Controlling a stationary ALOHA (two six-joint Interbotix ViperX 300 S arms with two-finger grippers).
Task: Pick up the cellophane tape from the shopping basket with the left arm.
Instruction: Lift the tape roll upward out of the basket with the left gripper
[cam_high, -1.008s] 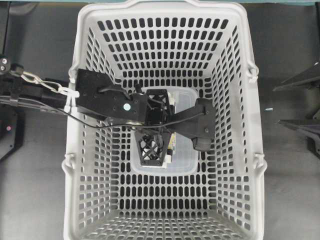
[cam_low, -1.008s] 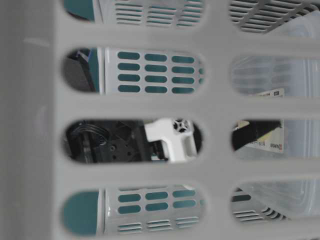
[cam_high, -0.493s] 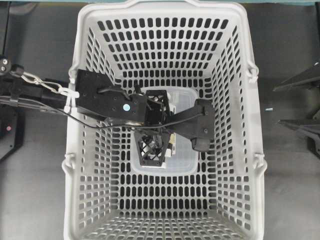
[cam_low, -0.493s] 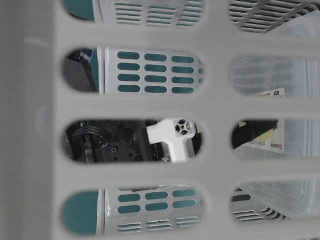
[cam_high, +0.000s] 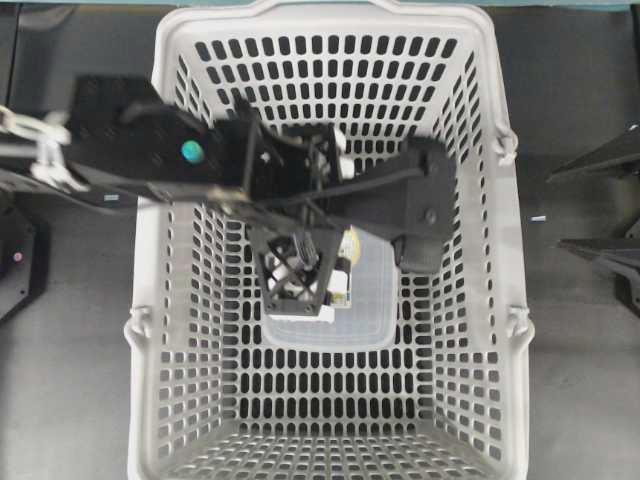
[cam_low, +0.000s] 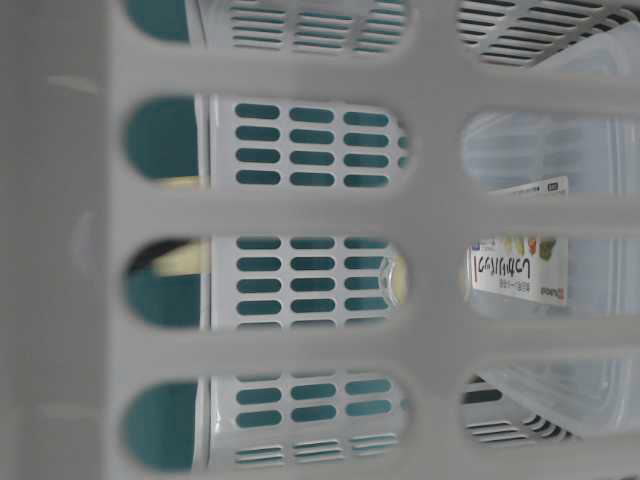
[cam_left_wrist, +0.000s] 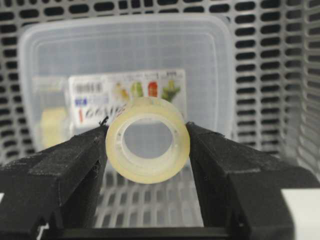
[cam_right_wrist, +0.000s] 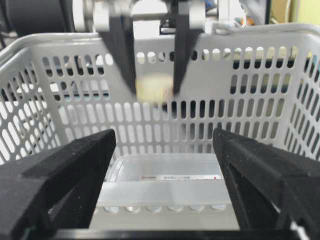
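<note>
Tape (cam_left_wrist: 148, 140) pinched between the black fingers (cam_left_wrist: 65, 172) of the left gripper (cam_high: 297, 283), one pad against each side of the roll, open core facing the wrist camera and axis running along the fingers' reach. Held clear above the box (cam_left_wrist: 125, 65) lying on the basket (cam_high: 330, 420) floor, with basket slots showing under the roll; seen from the right wrist view hanging at about rim height, blurred. Roll small, round, pale yellowish and glossy, smooth-edged, translucent at the rim. Fingers matt black, flat-faced, lattice-cut on top. Box clear, rectangular, soft-cornered, with a printed paper label. Basket light grey plastic, walls and floor pierced by rows of slots. Right gripper (cam_right_wrist: 165, 200) spread wide and empty, near the basket's right wall, well apart from the tape. Judged: pickup nearly complete, only a lift over the rim left.
</note>
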